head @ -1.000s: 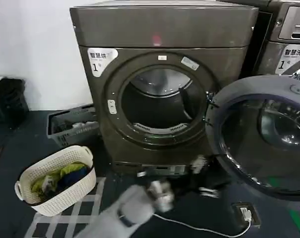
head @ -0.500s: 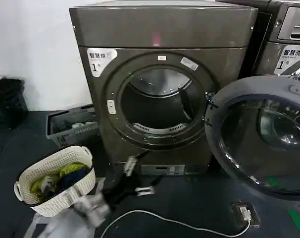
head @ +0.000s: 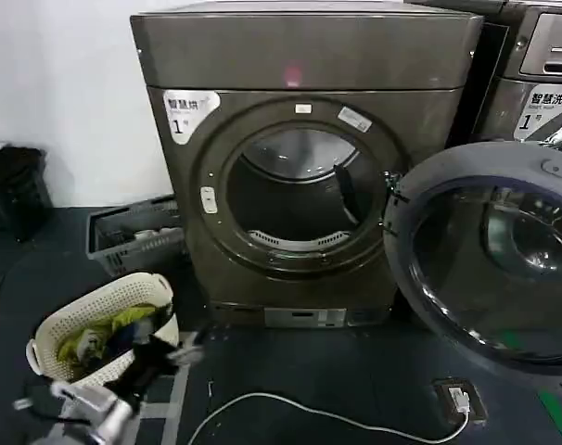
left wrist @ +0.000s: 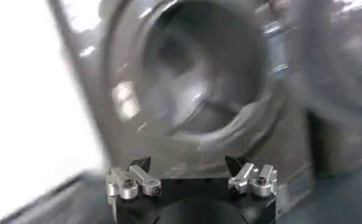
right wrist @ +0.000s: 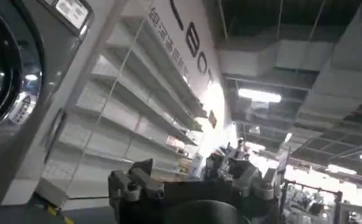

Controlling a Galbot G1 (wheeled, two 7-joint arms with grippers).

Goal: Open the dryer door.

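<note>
Dryer door [head: 490,255] hangs wide open, right of the dryer [head: 304,158].
Left hand [head: 156,357] low by the laundry basket [head: 105,329], spread, empty; door looks heavy, rigid — grip its rim.

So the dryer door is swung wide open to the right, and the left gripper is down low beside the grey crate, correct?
Not quite. The dryer door is swung wide open to the right, but the left gripper sits low beside the white basket, not the grey crate, which stands farther back by the dryer. The head view shows this.
</note>
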